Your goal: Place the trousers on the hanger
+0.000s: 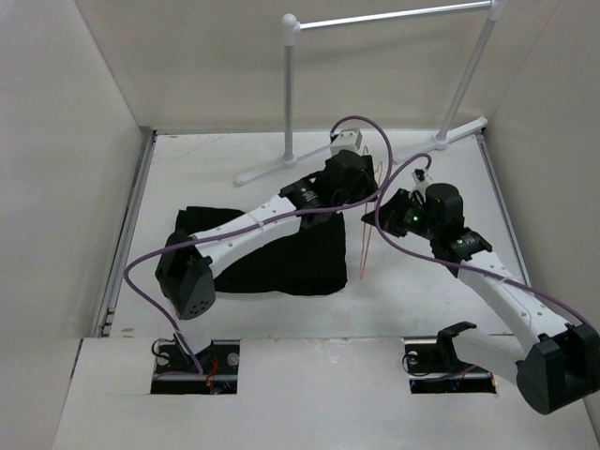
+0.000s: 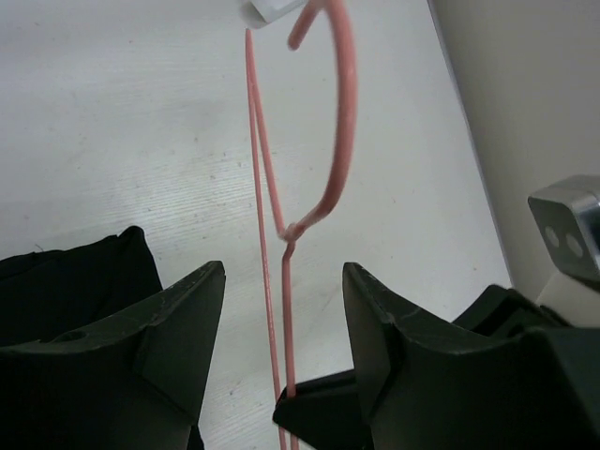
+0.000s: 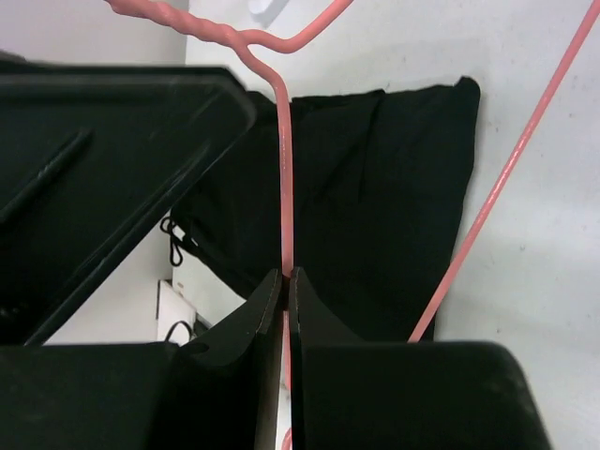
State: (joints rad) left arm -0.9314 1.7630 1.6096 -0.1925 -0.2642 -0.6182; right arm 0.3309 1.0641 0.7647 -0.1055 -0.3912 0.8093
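We note right tool [image 3: 286,278] clamped on hanger [image 3: 284,150] wire, just beside trousers [image 1: 300,258] lying on desk [image 1: 422,300]; left tool [image 2: 284,281] agape, astride hanger neck, not touching. Step, we judge: securing hanger. Next: left closes on neck.

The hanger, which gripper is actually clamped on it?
The right gripper, shut tight on the hanger. The left gripper stands open around its wire.

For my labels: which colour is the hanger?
Pink-red hanger; clearest in the left wrist view.
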